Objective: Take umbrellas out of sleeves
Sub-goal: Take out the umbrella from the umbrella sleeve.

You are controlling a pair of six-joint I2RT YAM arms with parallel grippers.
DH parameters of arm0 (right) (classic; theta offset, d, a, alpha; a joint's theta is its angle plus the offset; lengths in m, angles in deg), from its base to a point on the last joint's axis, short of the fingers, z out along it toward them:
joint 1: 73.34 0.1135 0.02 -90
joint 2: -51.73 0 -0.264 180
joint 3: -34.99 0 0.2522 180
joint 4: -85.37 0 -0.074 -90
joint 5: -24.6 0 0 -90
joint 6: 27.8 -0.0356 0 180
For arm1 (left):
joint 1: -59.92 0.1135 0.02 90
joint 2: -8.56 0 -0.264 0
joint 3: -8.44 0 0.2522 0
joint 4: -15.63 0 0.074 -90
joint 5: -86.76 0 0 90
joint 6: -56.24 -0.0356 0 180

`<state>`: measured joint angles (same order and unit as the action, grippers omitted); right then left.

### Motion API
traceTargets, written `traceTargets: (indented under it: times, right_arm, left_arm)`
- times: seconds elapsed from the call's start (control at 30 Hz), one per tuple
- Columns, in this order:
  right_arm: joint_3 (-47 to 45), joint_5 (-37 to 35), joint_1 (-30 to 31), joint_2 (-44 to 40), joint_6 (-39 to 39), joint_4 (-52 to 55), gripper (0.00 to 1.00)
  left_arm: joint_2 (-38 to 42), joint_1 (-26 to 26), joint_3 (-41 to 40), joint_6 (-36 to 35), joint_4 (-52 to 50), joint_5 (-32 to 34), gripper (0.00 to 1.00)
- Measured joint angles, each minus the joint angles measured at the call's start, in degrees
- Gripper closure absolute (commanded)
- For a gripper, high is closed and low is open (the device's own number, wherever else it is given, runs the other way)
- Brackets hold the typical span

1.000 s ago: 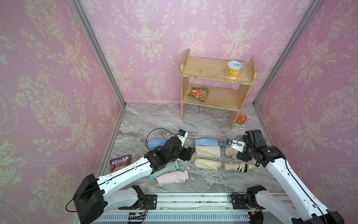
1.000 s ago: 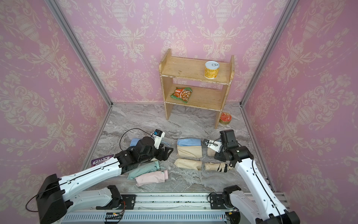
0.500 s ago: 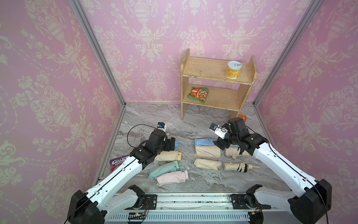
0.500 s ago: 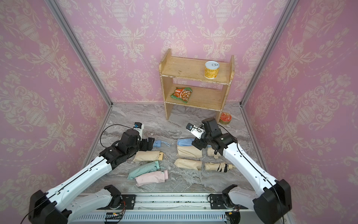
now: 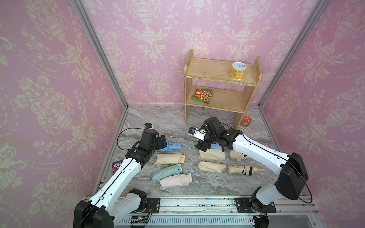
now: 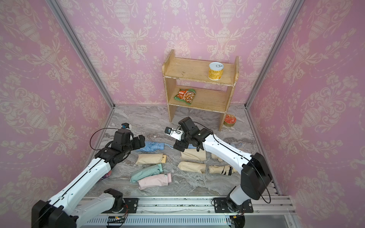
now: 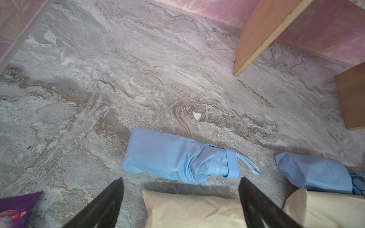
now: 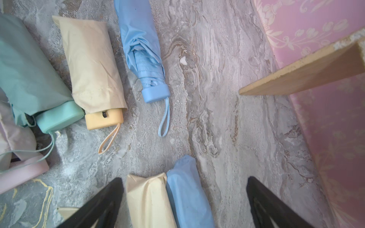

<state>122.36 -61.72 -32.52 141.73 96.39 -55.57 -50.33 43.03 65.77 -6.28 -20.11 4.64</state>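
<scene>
Hovering both claws spread and empty, left gripper [image 5: 163, 141] beside the light blue umbrella [image 7: 177, 158] at the middle of the table [image 5: 173, 122], right gripper [image 5: 201, 147] over a blue sleeve [image 8: 187, 193], I judge us partway. Its pleated roll pokes from slick, bunched fabric. The cream sleeve [image 5: 168, 159], mint sleeve [image 5: 167, 173] and pink sleeve [image 5: 175, 180] look full, and two bare cream umbrellas lie toward the right edge.

1. Purple bag [image 5: 116, 165], lower left of the frame in a top view: white block letters, partly hidden, not legible.
2. Yellow can [image 5: 238, 71], upper right on the shelf [image 5: 209, 69]: label print too small to read.
3. Orange snack packet [image 5: 202, 96], right of centre: print blurred.
4. Red tin [image 5: 245, 120], right of centre: lid marking unreadable.
</scene>
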Motion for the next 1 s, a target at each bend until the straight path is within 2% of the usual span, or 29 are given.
traceTargets:
  times: [0.3, 0.53, 1.0]
  right_arm:
    - [13.0, 1.1, 4.5, 14.2, -0.5, -0.4, 0.02]
    - [22.7, 1.3, 5.7, 25.3, -1.3, 1.0, 0.02]
    - [30.2, 1.9, 5.8, 35.3, -1.4, 4.5, 0.04]
  left_arm:
    - [-2.1, 7.1, -4.0, 4.2, 2.7, -1.4, 0.19]
    - [-5.3, 11.1, -5.6, 6.9, 5.7, -4.0, 0.25]
    - [-12.3, 14.4, -7.5, 9.8, 13.0, -11.6, 0.37]
